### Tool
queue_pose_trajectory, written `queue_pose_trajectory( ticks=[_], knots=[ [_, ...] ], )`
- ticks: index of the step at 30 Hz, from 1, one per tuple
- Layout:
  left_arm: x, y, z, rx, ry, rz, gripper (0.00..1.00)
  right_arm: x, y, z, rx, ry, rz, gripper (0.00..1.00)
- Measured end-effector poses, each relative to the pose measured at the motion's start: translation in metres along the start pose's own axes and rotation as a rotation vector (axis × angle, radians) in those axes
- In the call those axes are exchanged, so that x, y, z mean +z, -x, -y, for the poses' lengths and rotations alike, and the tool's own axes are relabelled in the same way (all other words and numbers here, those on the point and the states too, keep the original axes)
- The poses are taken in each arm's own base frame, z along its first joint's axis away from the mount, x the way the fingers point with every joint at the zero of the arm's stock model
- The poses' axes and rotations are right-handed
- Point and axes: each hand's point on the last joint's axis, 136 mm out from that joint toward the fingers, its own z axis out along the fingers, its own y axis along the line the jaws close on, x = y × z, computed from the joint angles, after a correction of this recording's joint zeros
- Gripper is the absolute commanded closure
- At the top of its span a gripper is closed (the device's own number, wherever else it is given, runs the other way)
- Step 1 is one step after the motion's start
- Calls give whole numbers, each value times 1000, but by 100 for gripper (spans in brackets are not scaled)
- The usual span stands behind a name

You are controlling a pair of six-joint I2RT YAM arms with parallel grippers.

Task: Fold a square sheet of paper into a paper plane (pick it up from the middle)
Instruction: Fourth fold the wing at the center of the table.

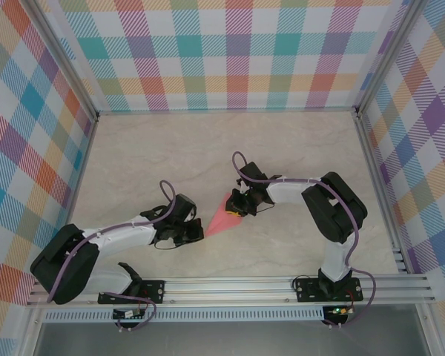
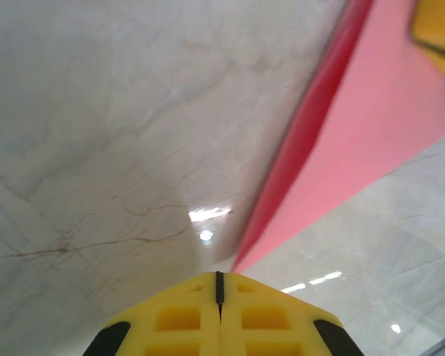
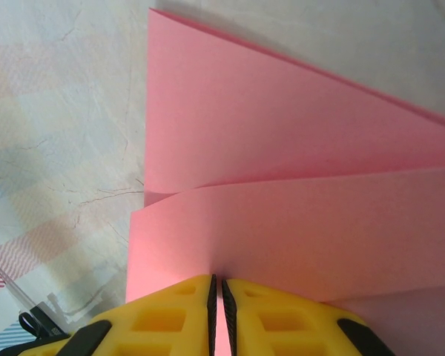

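The square sheet of paper (image 1: 222, 217) is salmon pink and folded into a layered, pointed wedge that rests on the table between the two arms. My right gripper (image 1: 242, 203) is shut on its upper right side. In the right wrist view the jaws (image 3: 217, 285) pinch a raised flap of the paper (image 3: 297, 222), with another layer lying flat behind it. My left gripper (image 1: 197, 231) sits just left of the paper's lower corner. In the left wrist view its jaws (image 2: 219, 285) are shut on nothing, and a corner of the paper (image 2: 371, 133) ends just ahead of them.
The pale marbled table (image 1: 208, 148) stretches away behind the arms. Checked walls (image 1: 222, 52) close it in at the back and on both sides. A metal rail (image 1: 230, 285) carrying the arm bases runs along the near edge.
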Motion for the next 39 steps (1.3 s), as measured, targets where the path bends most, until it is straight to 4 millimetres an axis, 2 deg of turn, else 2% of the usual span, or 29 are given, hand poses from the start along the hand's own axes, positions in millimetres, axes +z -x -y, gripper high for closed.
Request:
queue_pose_trajectory(
  ticks=[4,8,13,17,25,29,39],
  knots=[
    [-13,26,32,23,-86,90,96,0,0,0,0,0,-1,84],
    [-6,39,48,19,-137,117,97,0,0,0,0,0,-1,84],
    [18,37,47,-8,-146,70,98,0,0,0,1,2,-2,84],
    [28,36,48,-20,-157,51,98,0,0,0,1,2,-2,84],
    [36,34,46,-30,-161,36,99,-1,1,0,3,4,0,84],
    [43,27,38,-41,-153,17,99,0,1,1,4,5,-4,84],
    [41,24,32,-51,-197,51,99,1,1,2,9,7,-12,85]
  ],
)
